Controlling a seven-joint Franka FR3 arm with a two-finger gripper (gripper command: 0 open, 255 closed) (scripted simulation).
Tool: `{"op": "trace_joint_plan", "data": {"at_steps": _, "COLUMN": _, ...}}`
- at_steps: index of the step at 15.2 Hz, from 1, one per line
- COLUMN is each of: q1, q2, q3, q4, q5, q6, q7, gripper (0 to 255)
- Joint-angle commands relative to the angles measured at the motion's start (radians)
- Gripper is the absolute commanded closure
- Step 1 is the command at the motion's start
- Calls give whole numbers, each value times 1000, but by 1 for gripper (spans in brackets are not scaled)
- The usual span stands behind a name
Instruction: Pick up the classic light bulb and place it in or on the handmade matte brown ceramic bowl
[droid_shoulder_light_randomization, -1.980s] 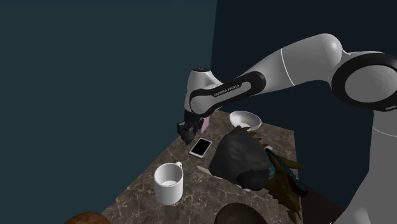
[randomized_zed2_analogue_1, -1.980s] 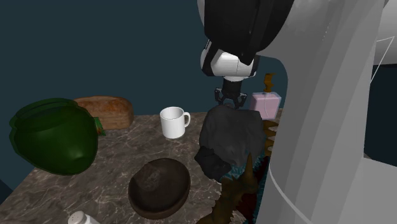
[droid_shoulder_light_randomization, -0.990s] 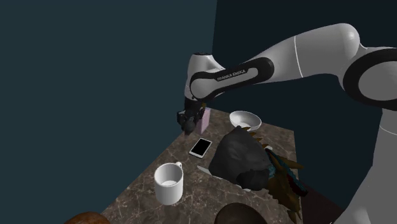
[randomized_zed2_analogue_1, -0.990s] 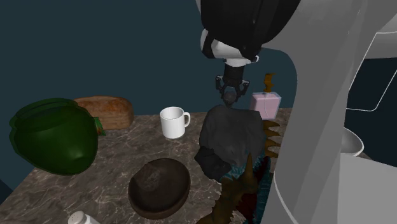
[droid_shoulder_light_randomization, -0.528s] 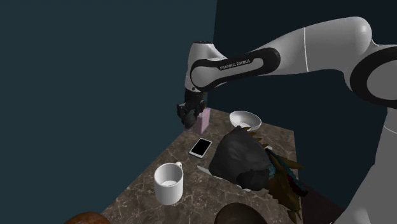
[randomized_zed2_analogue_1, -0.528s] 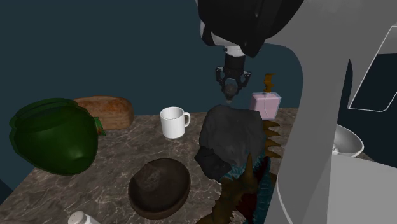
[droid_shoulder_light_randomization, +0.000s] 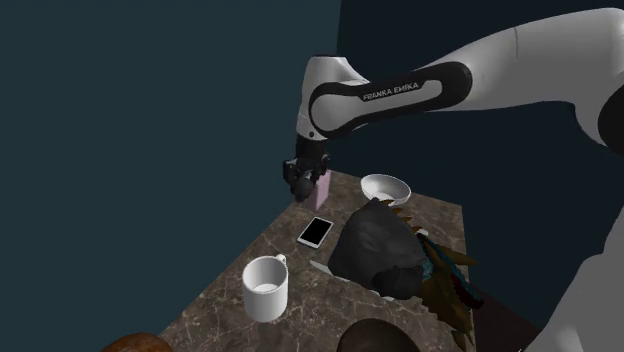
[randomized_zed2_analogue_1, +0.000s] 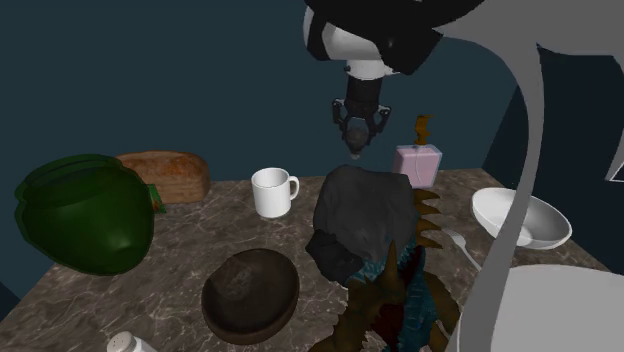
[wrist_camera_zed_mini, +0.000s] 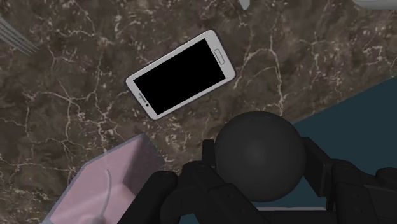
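Bulb (wrist_camera_zed_mini: 257, 156) looks like a dark ball, clamped between the gripper (randomized_zed2_analogue_1: 356, 138) fingers, up in the air by the phone (wrist_camera_zed_mini: 180, 73). Grab's done I think. Next it needs carrying over to the brown bowl (randomized_zed2_analogue_1: 250, 290).

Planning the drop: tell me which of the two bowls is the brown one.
The dark brown bowl in front of the white mug in the second exterior view; the other bowl is white.

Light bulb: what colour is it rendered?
The light bulb is plain dark grey, almost black; the wrist view shows it best.
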Motion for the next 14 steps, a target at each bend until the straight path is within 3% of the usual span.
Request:
{"op": "trace_joint_plan", "data": {"at_steps": 1, "q1": 9, "q2": -72, "q3": 10, "q4": -88, "q5": 8, "q6": 17, "q7": 18, "gripper": 255}}
{"op": "trace_joint_plan", "data": {"at_steps": 14, "q1": 102, "q2": -500, "q3": 95, "q4": -522, "q5": 97, "q6": 33, "q7": 146, "gripper": 255}}
